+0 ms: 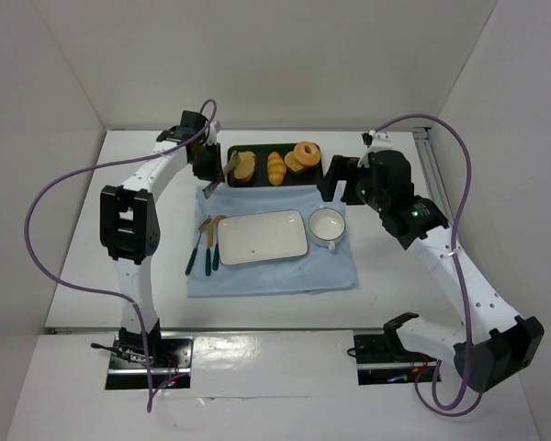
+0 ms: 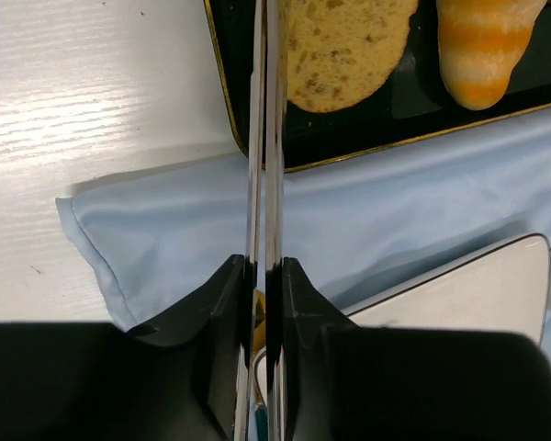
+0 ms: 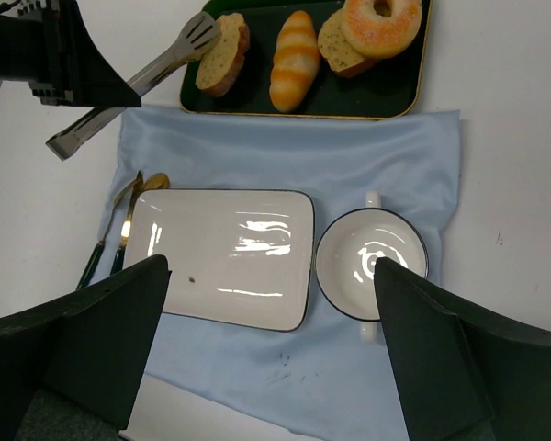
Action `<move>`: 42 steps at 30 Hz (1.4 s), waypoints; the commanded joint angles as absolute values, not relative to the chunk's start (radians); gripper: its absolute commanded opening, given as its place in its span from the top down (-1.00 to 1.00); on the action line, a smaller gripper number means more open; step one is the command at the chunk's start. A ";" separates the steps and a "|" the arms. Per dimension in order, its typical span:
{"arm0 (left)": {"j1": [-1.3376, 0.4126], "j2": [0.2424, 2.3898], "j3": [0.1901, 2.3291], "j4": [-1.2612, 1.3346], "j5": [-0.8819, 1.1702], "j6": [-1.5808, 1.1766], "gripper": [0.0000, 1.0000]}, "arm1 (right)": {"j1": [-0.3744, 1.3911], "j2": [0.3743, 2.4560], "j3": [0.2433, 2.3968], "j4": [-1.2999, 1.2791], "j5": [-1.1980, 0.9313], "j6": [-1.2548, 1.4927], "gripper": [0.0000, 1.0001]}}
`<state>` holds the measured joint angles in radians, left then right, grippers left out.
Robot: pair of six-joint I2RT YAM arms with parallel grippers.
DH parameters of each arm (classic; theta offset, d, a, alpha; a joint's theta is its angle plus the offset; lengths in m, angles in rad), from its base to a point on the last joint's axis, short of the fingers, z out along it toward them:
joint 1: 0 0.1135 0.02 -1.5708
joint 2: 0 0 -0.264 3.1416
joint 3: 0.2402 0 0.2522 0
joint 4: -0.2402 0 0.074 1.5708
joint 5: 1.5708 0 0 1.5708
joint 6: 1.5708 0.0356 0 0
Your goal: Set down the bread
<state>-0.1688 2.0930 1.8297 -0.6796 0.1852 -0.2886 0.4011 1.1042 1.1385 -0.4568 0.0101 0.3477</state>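
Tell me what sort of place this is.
Probably a robot lab cell staged as a breakfast table: plain white walls, a blue cloth with a plate and cup, and a black food tray.

The left gripper [image 2: 264, 276] clamps the tongs [image 2: 264, 138], and their two blades are pressed together and run up out of the picture. Just right of the blades lies the bread [image 2: 344, 46] on a black tray [image 2: 422, 101], with a roll [image 2: 485, 46] further right. Below the tray is a blue cloth [image 2: 165, 230], and a white plate [image 2: 459, 294] sits right of the gripper.

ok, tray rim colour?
Gold rim on the black tray; clearest in right wrist view.
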 commanded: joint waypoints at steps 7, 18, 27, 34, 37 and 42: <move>-0.160 2.097 1.862 -0.696 0.233 -0.262 0.83 | 0.385 1.086 1.157 -0.420 0.003 0.353 -0.99; -0.178 1.885 1.770 -0.637 0.206 -0.290 0.85 | 0.385 1.077 1.127 -0.400 -0.015 0.371 -0.99; -0.284 1.563 1.493 -0.588 0.132 -0.376 0.85 | 0.385 1.114 1.163 -0.377 0.015 0.380 -0.99; -0.477 1.293 1.243 -0.587 -0.021 -0.480 0.85 | 0.376 1.230 1.270 -0.377 0.040 0.371 -0.99; -0.524 1.202 1.180 -0.626 -0.069 -0.521 0.85 | 0.376 1.267 1.315 -0.377 0.040 0.371 -0.99; -0.633 1.083 1.108 -0.689 -0.161 -0.607 0.85 | 0.376 1.302 1.364 -0.377 0.063 0.361 -0.99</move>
<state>-0.5896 1.1622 1.1206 -0.6762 -0.0731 -0.5301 0.3820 1.2900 1.2919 -0.4240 0.0357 0.3733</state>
